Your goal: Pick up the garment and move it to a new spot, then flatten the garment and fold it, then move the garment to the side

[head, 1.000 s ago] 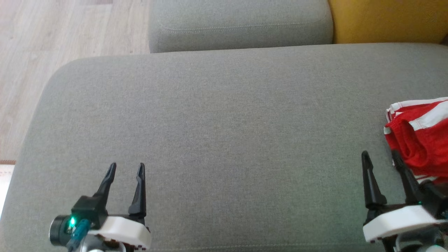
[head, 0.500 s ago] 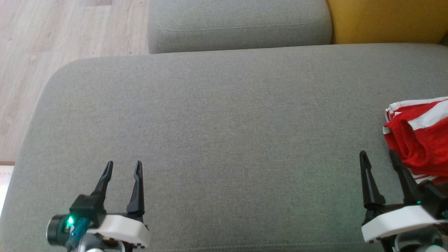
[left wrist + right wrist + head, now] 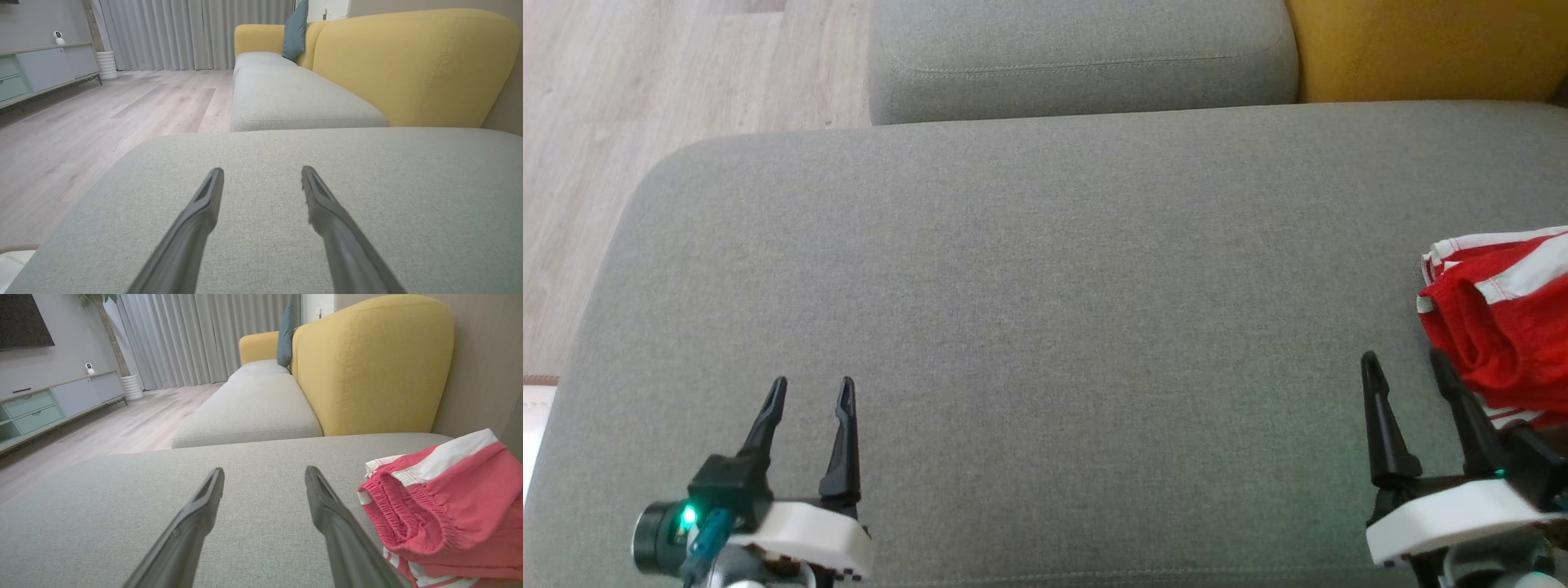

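one crumpled red-and-white garment [image 3: 1512,343] lies on coarse grey woven cushion [image 3: 1045,310].

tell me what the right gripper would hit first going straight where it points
Probably the bare grey cushion: the right gripper aims low across it. The red garment lies off to its right, outside that line. Depth is unclear.

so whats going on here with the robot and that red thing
A two-armed robot faces a grey sofa cushion. A red and white garment lies bunched at its right edge. The right gripper is open just beside it, holding nothing; the left gripper is open too, over bare cushion on the left. I cannot tell whether the garment is about to be picked up or has already been set aside.
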